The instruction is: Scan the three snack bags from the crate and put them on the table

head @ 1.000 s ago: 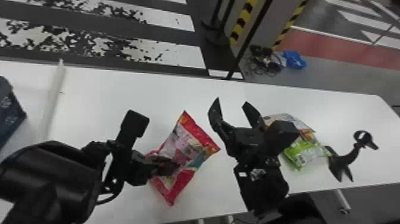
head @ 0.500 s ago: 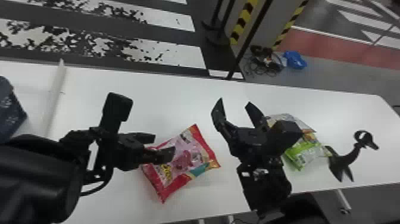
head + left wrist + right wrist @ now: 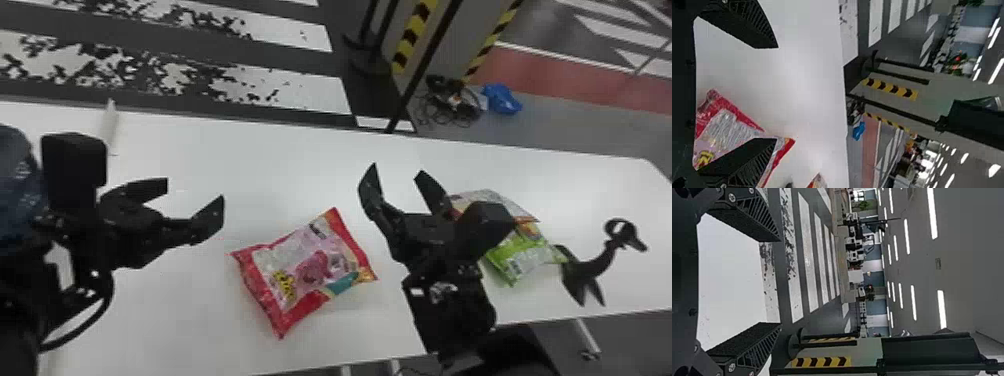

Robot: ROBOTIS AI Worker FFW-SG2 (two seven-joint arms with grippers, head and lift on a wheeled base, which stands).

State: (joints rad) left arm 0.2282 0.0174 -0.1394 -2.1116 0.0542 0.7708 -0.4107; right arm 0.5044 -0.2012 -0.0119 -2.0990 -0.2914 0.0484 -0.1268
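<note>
On the table (image 3: 165,310) lies the red snack bag (image 3: 310,270), and to its left is the left hand (image 3: 195,191), to its right the right hand (image 3: 398,168), both with fingers apart, while the green bag (image 3: 522,260) and the pale bag (image 3: 492,195) are farther right.

The left tool (image 3: 195,192), which had gripped the red-and-pink snack bag (image 3: 305,272) and then been at its left side with fingers parted, had drawn off toward the tabletop's (image 3: 240,165) left end and far edge. Its fingers were spread wider, clear of the bag, and its arm had come in front of part of the blue crate (image 3: 17,175). The bag had turned and flattened, its upper corner swinging toward the right end, and lay free of the tool. The right tool (image 3: 396,167) had stayed where it was.
</note>
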